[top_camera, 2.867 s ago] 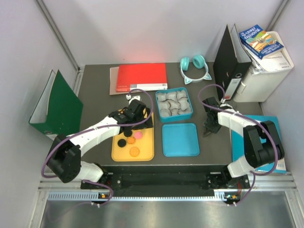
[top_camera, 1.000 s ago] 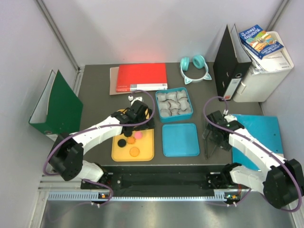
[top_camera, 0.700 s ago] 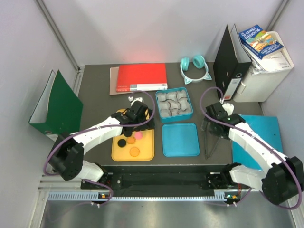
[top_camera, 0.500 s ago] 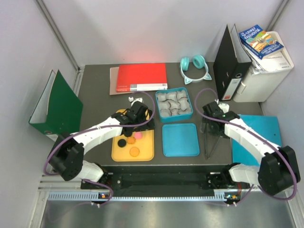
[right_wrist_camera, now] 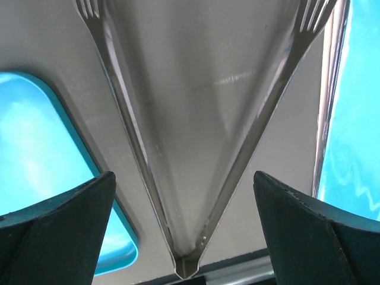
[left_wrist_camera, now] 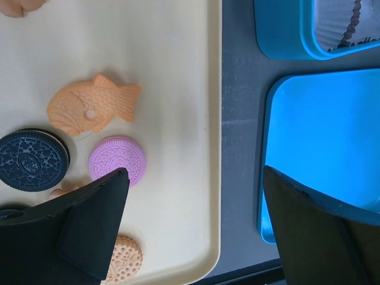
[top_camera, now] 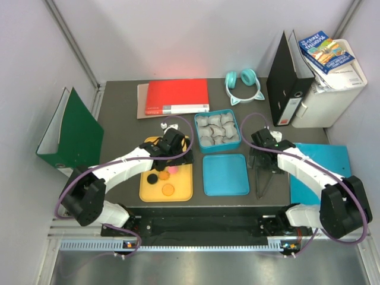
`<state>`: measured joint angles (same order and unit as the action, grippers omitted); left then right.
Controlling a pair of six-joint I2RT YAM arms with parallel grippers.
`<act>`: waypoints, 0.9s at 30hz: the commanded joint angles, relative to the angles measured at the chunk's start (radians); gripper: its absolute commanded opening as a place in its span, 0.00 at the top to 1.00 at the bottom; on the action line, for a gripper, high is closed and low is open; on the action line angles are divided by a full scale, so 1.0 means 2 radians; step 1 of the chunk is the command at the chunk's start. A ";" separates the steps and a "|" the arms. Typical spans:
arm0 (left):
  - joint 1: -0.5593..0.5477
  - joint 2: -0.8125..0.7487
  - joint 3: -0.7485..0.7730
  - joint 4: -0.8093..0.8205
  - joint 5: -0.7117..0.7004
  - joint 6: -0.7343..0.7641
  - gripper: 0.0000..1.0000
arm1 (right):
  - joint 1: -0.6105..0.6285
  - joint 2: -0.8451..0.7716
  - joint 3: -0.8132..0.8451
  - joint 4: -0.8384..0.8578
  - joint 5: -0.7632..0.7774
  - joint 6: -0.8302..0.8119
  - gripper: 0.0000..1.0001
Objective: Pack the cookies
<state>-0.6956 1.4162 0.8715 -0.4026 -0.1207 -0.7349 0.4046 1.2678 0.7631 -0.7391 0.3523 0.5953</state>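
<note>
The cookies lie on a yellow tray (top_camera: 181,191) (left_wrist_camera: 172,71): a black one (top_camera: 152,177) (left_wrist_camera: 32,159), a pink one (top_camera: 173,170) (left_wrist_camera: 117,160), a round orange one (top_camera: 168,189), a tan one (left_wrist_camera: 123,258) and a fish-shaped orange one (left_wrist_camera: 92,110). My left gripper (top_camera: 177,157) (left_wrist_camera: 195,172) hovers open over the tray's right part, with the pink cookie at its left finger. Metal tongs (top_camera: 260,178) (right_wrist_camera: 196,148) lie on the table. My right gripper (top_camera: 264,155) (right_wrist_camera: 184,175) hangs open above them, a finger on each side.
A blue tin (top_camera: 205,145) (left_wrist_camera: 285,35) lined with paper cups stands beyond its flat blue lid (top_camera: 225,174) (left_wrist_camera: 323,148) (right_wrist_camera: 41,166). A blue folder (top_camera: 320,155) (right_wrist_camera: 356,119) lies right of the tongs. A red book (top_camera: 178,96), headphones (top_camera: 243,86) and binders stand at the back.
My right arm has risen a little over the tongs and opened its gripper. The left arm has barely shifted above the tray.
</note>
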 commanded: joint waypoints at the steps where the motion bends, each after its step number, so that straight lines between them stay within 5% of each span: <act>1: -0.003 -0.006 -0.005 0.022 0.000 -0.005 0.02 | -0.003 -0.005 -0.012 0.004 -0.005 0.010 0.01; 19: -0.003 0.004 -0.006 0.022 0.001 -0.005 0.02 | -0.030 0.068 -0.048 0.065 -0.056 0.043 0.01; 25: -0.003 0.005 -0.005 0.022 -0.003 -0.006 0.02 | -0.040 0.078 -0.051 0.066 -0.061 0.044 0.09; 27: -0.003 0.007 -0.005 0.022 -0.001 -0.007 0.02 | -0.040 0.079 -0.049 0.061 -0.058 0.044 0.21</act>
<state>-0.6968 1.4166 0.8654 -0.3954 -0.1196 -0.7357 0.3416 1.3731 0.6910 -0.6125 0.2222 0.6739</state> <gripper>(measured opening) 0.983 0.893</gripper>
